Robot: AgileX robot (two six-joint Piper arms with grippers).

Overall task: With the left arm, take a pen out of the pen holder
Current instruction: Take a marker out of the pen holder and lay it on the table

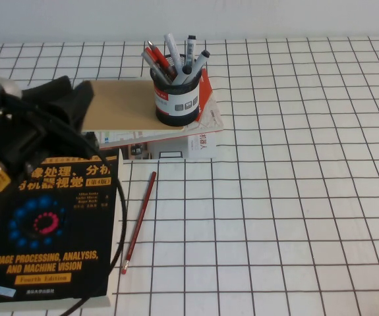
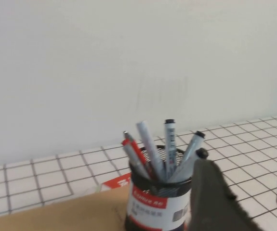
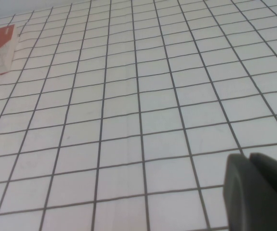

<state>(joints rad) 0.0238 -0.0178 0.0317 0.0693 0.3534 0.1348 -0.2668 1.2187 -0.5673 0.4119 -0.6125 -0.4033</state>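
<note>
Gridded white table [image 1: 294, 197] noted under everything. Black textbook [image 1: 51, 224] laid flat at near left, with a book stack [image 1: 149, 135] set behind it, brown cover on top. Left gripper [image 2: 244, 168] seen raised left of the stack, facing the holder but clear of it, fingers apart, nothing between them. Right gripper [image 3: 249, 159] seen low over bare table, fingers together. Pen holder [image 1: 178, 102] stood upright on the stack, pens [image 1: 173, 49] seen inside. Red pencil [image 1: 140, 220] laid on the table just beside the textbook.

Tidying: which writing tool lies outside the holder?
The red pencil, lying flat; others stand in the pen holder. Left gripper near the book stack; right gripper over table.
</note>
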